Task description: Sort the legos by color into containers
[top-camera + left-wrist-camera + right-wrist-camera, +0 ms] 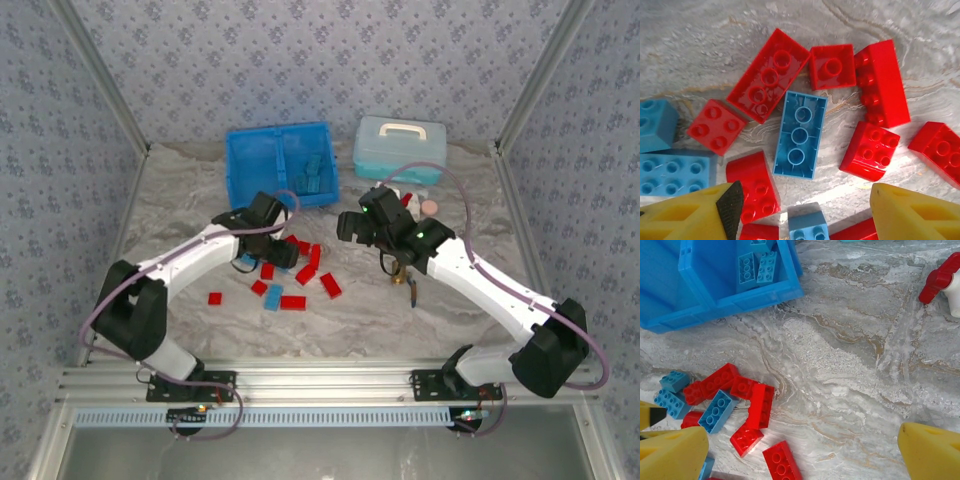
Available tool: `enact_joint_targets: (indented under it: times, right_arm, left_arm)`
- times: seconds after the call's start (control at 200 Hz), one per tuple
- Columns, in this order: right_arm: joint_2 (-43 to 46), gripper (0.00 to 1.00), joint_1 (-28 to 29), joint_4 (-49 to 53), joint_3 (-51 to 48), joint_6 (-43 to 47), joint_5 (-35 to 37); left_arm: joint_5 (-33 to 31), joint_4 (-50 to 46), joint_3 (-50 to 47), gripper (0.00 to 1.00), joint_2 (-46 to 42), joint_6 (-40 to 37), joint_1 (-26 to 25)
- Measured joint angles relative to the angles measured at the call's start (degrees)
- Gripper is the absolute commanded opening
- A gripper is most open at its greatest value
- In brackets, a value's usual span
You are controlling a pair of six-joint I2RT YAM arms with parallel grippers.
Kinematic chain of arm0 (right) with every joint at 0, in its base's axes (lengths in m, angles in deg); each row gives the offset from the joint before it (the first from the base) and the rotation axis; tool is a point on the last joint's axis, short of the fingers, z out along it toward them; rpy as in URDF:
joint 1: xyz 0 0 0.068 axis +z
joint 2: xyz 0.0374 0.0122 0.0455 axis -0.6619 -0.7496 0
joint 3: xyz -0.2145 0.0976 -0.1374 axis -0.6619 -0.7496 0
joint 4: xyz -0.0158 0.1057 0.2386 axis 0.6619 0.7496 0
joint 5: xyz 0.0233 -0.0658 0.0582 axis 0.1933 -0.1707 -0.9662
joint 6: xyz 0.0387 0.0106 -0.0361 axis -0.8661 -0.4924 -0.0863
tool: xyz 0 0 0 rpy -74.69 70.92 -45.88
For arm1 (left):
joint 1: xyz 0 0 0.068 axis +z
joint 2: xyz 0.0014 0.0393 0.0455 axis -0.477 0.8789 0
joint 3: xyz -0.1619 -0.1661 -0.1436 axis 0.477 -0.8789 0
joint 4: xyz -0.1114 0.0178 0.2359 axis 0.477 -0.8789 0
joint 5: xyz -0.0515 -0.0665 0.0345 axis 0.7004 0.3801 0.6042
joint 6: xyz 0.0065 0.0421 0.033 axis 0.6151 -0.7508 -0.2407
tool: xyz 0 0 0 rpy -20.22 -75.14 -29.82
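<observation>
left pincer [805, 200]: we see its yellow fingers [910, 212] spread wide over the loose bricks, gripping nothing
right pincer [802, 440]: jaws spread wide above the bare marbled tabletop [850, 365], holding nothing
small red plastic bricks [300, 272]: scattered mid-tabletop, under the left pincer
light blue rectangular brick [800, 135]: hollow side up among the red ones, just ahead of the left pincer
bright blue two-compartment plastic tray [232, 170]: at the far side; we see several light blue bricks [313, 175] in its right compartment
</observation>
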Motion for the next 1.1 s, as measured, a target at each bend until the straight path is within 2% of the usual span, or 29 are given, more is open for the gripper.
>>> enact_joint_targets:
  times: [0.435,0.58,0.71,0.889,1.099]
  right_arm:
    - [-0.02,1.00,0.22,0.02,0.00,0.00,0.02]
    - [-0.04,1.00,0.22,0.02,0.00,0.00,0.02]
    - [-0.24,1.00,0.22,0.02,0.00,0.00,0.04]
    - [-0.44,1.00,0.22,0.28,0.00,0.00,0.07]
    - [-0.44,1.00,0.22,0.39,0.00,0.00,0.24]
  left_arm:
    - [-0.96,3.10,0.04,0.67,10.03,-2.40,-0.68]
    - [-1.66,3.32,0.92,0.60,11.78,-2.97,-1.66]
    - [-3.06,3.54,2.10,0.48,14.16,-3.61,-2.40]
    - [-4.83,3.58,2.95,0.36,14.99,-3.96,-2.89]
    - [-4.87,3.74,3.04,0.32,14.58,-3.43,-3.63]
